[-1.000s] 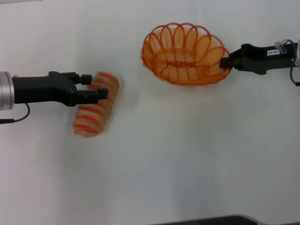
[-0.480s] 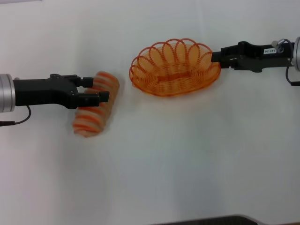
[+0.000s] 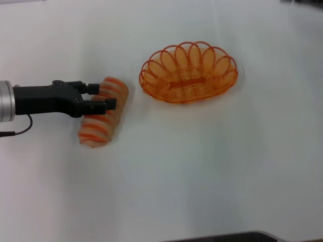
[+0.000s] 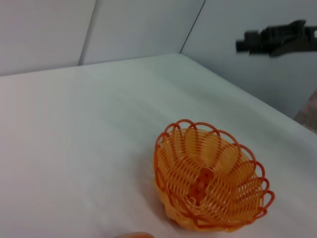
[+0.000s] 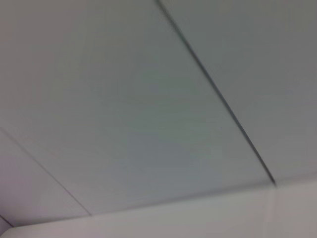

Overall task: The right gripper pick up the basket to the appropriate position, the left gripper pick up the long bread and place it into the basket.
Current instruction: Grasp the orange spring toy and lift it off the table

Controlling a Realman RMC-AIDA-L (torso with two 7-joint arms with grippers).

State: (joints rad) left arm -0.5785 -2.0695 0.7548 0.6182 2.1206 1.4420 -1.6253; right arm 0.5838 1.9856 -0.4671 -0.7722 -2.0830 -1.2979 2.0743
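Note:
The long bread [image 3: 102, 118], pale with orange-red stripes, lies on the white table at the left. My left gripper [image 3: 99, 96] is open, with both fingers above the bread's upper half. The orange wire basket [image 3: 188, 73] stands alone on the table right of the bread, and also shows in the left wrist view [image 4: 210, 182]. My right gripper is out of the head view. It shows only far off in the left wrist view [image 4: 246, 44], raised well above the table behind the basket.
The white table [image 3: 202, 171] carries nothing else. A dark edge [image 3: 227, 237] runs along the front of the head view. The right wrist view shows only grey wall panels.
The right gripper set the basket down on the table, let go of it and withdrew out of the head view. The left gripper has stayed at the bread.

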